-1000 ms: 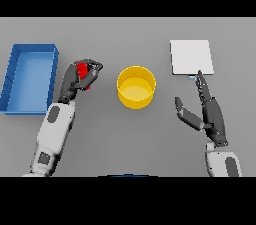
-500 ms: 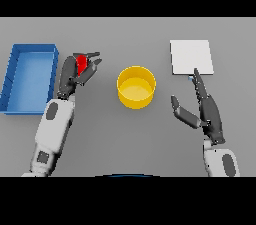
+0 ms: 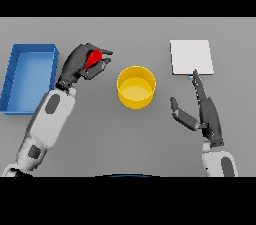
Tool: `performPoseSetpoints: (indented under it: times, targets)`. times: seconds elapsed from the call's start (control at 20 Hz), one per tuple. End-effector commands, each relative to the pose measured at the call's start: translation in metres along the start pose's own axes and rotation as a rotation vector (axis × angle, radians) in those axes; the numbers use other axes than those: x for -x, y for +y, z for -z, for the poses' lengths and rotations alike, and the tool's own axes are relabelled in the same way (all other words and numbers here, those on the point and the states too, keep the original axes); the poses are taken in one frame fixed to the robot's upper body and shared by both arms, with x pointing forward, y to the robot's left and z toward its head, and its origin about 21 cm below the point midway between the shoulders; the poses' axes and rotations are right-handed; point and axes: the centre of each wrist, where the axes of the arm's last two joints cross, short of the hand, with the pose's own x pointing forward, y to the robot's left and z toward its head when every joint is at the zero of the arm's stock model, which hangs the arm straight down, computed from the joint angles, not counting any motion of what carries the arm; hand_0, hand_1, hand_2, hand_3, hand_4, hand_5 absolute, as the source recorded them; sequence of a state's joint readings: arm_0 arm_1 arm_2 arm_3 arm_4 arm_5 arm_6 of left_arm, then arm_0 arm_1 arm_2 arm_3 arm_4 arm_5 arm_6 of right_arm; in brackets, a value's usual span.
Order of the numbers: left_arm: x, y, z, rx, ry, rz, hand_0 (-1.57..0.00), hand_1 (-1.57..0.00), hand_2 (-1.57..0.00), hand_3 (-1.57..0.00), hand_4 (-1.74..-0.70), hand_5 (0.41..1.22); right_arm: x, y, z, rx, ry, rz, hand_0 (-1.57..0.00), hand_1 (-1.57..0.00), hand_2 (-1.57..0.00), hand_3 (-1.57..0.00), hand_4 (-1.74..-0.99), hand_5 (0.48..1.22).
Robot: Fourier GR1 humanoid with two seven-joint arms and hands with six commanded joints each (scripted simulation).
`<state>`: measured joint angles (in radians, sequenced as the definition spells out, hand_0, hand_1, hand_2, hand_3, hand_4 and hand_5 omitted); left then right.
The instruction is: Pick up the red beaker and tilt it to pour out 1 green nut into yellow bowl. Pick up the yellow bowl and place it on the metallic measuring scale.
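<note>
Red beaker [image 3: 93, 60], seemingly tilted, in left hand [image 3: 80, 64] beside yellow bowl [image 3: 136, 86]

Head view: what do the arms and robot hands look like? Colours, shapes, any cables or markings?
Both arms have rounded white shells with dark grey oval inset panels and grey joints. The left robot hand and right robot hand are dark grey to black, with slender segmented fingers and a thumb. No cables, labels or markings show.

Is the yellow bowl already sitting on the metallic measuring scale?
No. The yellow bowl stands on the grey table, clearly apart from the metallic measuring scale, which has nothing on it.
</note>
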<state>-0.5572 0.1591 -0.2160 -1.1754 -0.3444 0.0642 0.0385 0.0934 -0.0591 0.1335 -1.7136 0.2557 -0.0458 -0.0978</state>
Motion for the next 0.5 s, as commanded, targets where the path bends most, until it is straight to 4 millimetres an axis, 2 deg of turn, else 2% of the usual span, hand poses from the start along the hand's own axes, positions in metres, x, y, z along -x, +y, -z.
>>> performPoseSetpoints:
  times: [0.0, 0.1, 0.3, 0.45]
  targets:
    - [-0.001, 0.001, 0.001, 0.01, 0.0, 0.021, -1.56, -1.56, -1.56, -1.56, -1.73, 1.115, -0.001, -0.004, 0.0, 0.001, 0.003, -0.003, 0.0, 0.0, 0.0, 0.0, -1.243, 0.7]
    - [-0.005, -0.001, 0.004, 0.024, -0.003, 0.044, -1.56, -1.56, -1.56, -1.56, -1.73, 1.113, 0.0, -0.002, 0.0, -0.004, 0.021, 0.001, 0.0, 0.0, 0.0, 0.0, -1.243, 0.71]
    - [-0.017, 0.005, 0.017, 0.105, -0.054, 0.358, -1.57, -1.57, -1.57, -1.57, -1.74, 1.123, 0.0, -0.003, 0.0, -0.008, 0.01, -0.001, 0.0, 0.0, 0.0, 0.0, -1.26, 0.719]
    - [-0.03, -0.009, 0.03, 0.194, -0.104, 0.603, -1.57, -1.57, -1.57, -1.57, -1.74, 1.152, -0.001, 0.0, -0.001, -0.015, -0.002, 0.015, 0.0, 0.0, 0.0, 0.0, -1.267, 0.721]
